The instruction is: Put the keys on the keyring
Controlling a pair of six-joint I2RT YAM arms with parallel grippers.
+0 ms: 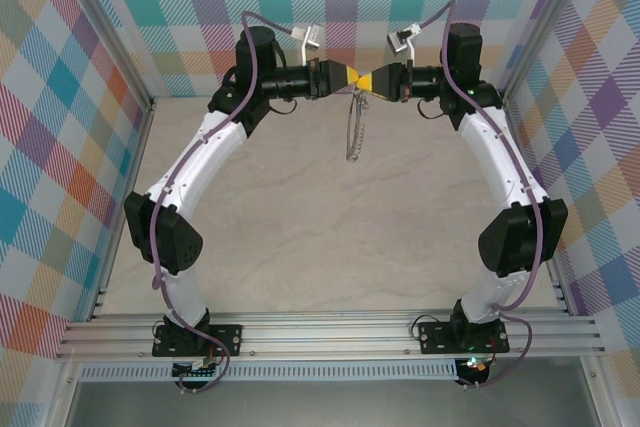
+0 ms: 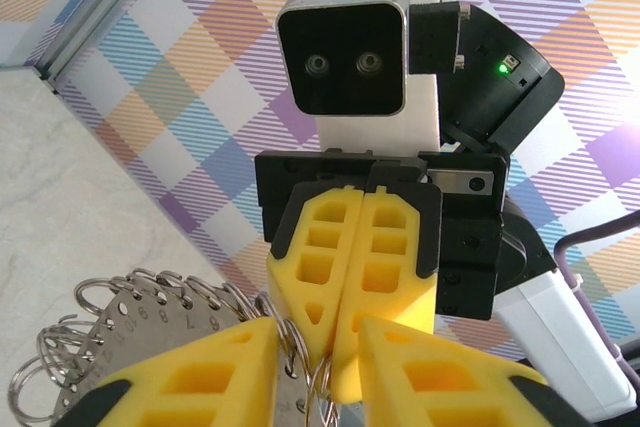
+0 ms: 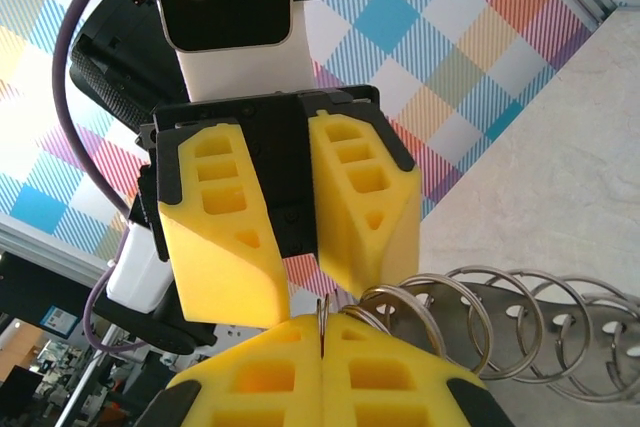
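The keyring [image 1: 352, 132] is a silver metal piece with numbered holes and several split rings along its rim. It hangs in the air at the back middle, below the two grippers, which meet tip to tip. My right gripper [image 3: 322, 322] is shut, and a thin ring of the keyring [image 3: 520, 317] is pinched between its yellow fingers. My left gripper [image 2: 320, 367] faces it with its jaws apart, and some rings of the keyring [image 2: 100, 327] lie in the gap, close to its left finger [image 2: 190, 377]. The keys are out of view.
The pale marble tabletop [image 1: 330, 237] lies below, walled by plaid panels [image 1: 60, 147] on both sides and at the back. An aluminium rail [image 1: 330, 332] carries both arm bases at the near edge.
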